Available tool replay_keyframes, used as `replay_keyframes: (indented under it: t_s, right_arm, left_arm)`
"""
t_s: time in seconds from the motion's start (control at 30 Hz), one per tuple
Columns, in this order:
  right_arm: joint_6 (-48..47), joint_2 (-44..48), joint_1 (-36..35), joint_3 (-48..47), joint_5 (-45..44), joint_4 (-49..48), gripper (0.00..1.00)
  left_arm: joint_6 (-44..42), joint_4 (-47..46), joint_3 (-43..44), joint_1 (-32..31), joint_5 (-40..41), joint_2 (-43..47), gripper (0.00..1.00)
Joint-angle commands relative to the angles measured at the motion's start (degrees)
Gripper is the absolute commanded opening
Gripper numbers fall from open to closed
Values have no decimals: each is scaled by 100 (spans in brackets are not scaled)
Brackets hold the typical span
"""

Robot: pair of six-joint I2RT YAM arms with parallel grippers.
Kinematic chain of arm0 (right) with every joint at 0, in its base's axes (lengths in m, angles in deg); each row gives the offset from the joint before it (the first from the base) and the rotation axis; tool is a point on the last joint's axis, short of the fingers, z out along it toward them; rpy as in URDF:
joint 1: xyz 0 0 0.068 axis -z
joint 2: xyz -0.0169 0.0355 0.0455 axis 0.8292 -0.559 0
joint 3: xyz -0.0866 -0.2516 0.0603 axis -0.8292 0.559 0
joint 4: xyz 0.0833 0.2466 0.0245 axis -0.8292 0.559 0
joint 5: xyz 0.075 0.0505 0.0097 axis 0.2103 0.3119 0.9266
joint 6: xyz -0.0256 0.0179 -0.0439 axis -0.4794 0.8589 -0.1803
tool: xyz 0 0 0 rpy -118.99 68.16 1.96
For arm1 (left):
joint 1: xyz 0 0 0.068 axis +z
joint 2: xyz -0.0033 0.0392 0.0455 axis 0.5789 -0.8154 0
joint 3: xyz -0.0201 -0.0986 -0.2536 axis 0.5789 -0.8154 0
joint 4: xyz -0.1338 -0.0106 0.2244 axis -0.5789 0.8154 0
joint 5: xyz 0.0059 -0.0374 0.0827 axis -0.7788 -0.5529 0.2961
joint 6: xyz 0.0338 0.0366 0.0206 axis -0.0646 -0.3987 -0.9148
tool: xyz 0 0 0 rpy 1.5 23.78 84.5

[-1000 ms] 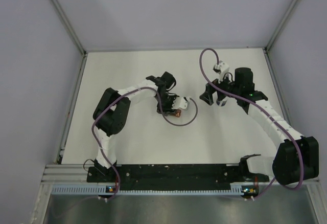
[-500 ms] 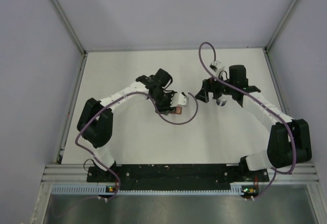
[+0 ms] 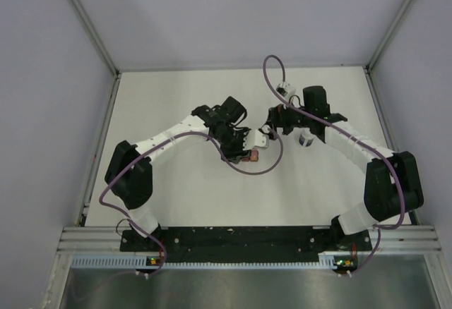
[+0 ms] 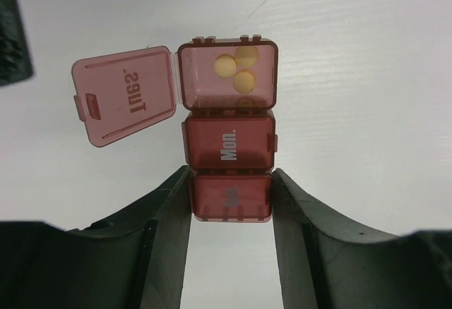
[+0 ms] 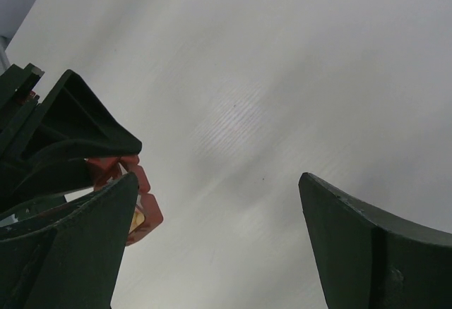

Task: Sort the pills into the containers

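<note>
The containers (image 4: pixel 229 143) are a dark red-brown strip of three joined compartments held above the white table. The far compartment is open, with its "Tues" lid (image 4: pixel 126 103) flipped to the left and yellow round pills (image 4: pixel 236 69) inside. The middle "Mon." compartment is closed. My left gripper (image 4: pixel 231 195) is shut on the near compartment, one finger on each side. In the top view the strip (image 3: pixel 251 157) is in the left gripper (image 3: pixel 244 147). My right gripper (image 5: pixel 217 182) is open wide and empty, just right of the strip (image 5: pixel 145 207); it also shows in the top view (image 3: pixel 267 131).
A small grey cylindrical object (image 3: pixel 305 140) stands by the right forearm. Purple cables loop around both wrists (image 3: pixel 272 157). The table (image 3: pixel 176 196) is walled by grey panels on three sides.
My right gripper has swung left, close to the left gripper. My left gripper has shifted slightly right with the strip in it.
</note>
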Motion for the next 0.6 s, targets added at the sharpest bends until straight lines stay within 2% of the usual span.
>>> replay_keyframes:
  t_s: [0.0,0.57]
  right_arm:
    - [-21,-16,-193,-69,196,-293,94]
    - [-223,248,-315,273,697,-258,91]
  left_arm:
    - [340,21,363,-89,11,298,0]
    - [718,-286,477,-160,432,263,0]
